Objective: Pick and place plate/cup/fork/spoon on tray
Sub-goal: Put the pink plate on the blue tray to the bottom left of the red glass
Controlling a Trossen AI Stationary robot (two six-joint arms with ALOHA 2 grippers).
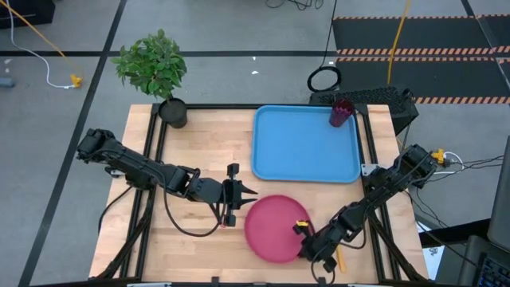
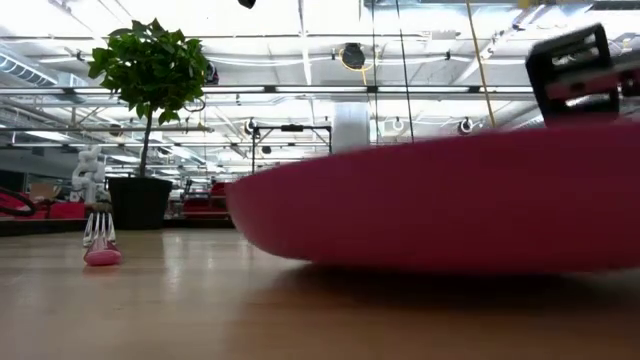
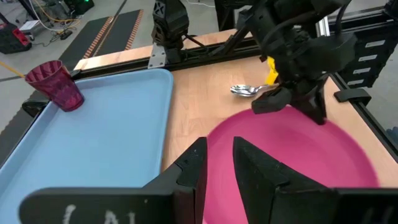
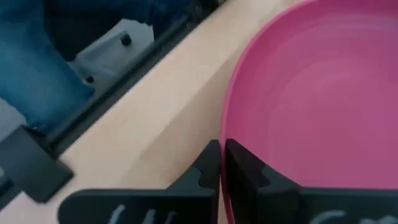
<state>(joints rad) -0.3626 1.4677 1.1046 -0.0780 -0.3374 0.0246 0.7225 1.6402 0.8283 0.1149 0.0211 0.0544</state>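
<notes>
I think I am about a quarter done. The cup (image 1: 342, 112) already stands in a far corner of the blue tray (image 1: 306, 145). The plate (image 1: 274, 229), the fork (image 1: 232, 196) and the spoon (image 3: 247, 90) are all off the tray, so three things are left. Right now my right gripper (image 1: 304, 230) pinches the edge of the plate, near the front of the table and well apart from the tray. The right wrist view shows this best: the two dark fingers (image 4: 214, 163) are almost together with the pink rim between them. My left gripper (image 1: 237, 193) waits just beside the plate, with its fingers a little apart and nothing between them. The fork lies close by it. From above, the right arm mostly hides the spoon, but the left wrist view shows its silver bowl on the wood past the plate. The low view shows that the plate seems tipped up off the table.
</notes>
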